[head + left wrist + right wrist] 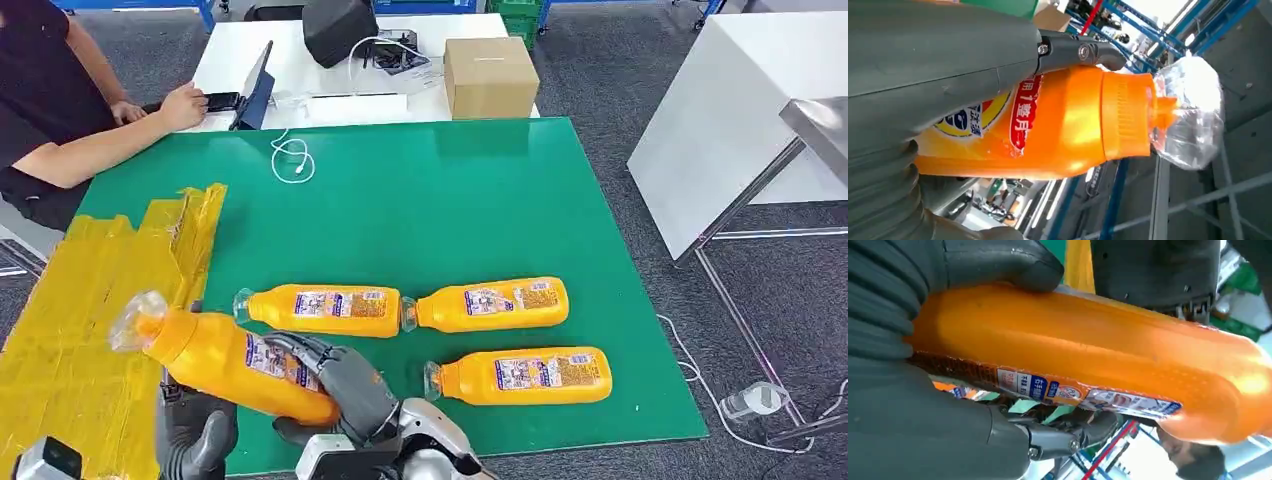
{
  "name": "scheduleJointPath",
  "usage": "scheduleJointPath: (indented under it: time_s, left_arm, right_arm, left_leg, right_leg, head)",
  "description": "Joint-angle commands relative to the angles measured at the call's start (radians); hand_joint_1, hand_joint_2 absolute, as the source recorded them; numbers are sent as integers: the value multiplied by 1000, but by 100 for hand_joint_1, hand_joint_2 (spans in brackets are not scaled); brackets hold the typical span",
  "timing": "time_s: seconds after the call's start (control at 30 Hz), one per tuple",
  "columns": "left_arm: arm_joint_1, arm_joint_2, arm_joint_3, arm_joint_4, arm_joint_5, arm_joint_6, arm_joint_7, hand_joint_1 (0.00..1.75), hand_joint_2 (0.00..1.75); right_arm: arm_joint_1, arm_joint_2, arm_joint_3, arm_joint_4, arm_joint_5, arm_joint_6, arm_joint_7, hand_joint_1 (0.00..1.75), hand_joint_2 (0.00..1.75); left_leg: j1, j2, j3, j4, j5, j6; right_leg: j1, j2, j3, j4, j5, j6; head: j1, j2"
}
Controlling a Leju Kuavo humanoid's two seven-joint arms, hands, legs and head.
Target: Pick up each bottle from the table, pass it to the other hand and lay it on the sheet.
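1. Four orange bottles are seen; one held bottle (235,362) is carried in the air, and three others are lying on the green table (430,210), just beyond the hands.
2. The right hand (340,385) is wrapped around the lower body of the held bottle, with its thumb on one side and its fingers (1068,432) on the other, as the right wrist view shows.
3. The left hand (195,430) is placed below and beside the same bottle; in the left wrist view its fingers (1083,51) are laid along the bottle near the shoulder, so it is judged to be gripping too, and the pass appears to be mid-way.
4. The bottle's long axis runs roughly across the robot, its clear cap (135,320) pointing away from the right hand, past the left hand and toward the yellow sheet (90,330).
5. The left hand is nearer the sheet, which lies to its outer side and below the cap.
6. The nearest bottle on the table (320,310) lies just beyond the right hand, its axis roughly parallel to the held one.
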State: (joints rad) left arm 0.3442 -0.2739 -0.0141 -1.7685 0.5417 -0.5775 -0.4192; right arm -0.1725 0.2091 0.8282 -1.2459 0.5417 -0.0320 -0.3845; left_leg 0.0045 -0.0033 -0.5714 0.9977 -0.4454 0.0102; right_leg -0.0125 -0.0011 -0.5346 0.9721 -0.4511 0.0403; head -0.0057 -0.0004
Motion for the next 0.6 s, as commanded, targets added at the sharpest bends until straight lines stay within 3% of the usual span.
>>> scheduleJointPath:
  time_s: [0.03,0.17,0.2,0.6]
  left_arm:
    - [-31,44,-25,80,-10,4,11,0,175]
    - [-41,38,-7,91,-16,28,15,0,175]
    - [-45,36,-5,91,-20,26,11,171,175]
    - [-48,27,4,90,-23,22,3,175,175]
  right_arm:
    - [-67,15,95,142,7,11,3,175,175]
    - [-66,35,112,161,21,13,-2,175,175]
    - [-67,37,116,166,24,10,-1,175,175]
    - [-61,31,102,164,18,0,1,175,175]
  left_leg:
    - [0,0,3,-2,0,0]
    - [1,1,4,-2,0,-1]
    - [0,1,3,-2,0,-1]
    - [1,-1,3,-2,0,-1]
  right_leg:
    - [0,0,2,-2,0,-1]
    - [1,0,3,-2,0,-1]
    - [1,0,3,-2,0,-1]
    - [1,-1,3,-2,-1,-1]
  head:
    - [0,0]
    - [0,0]
    - [0,0]
    - [0,0]
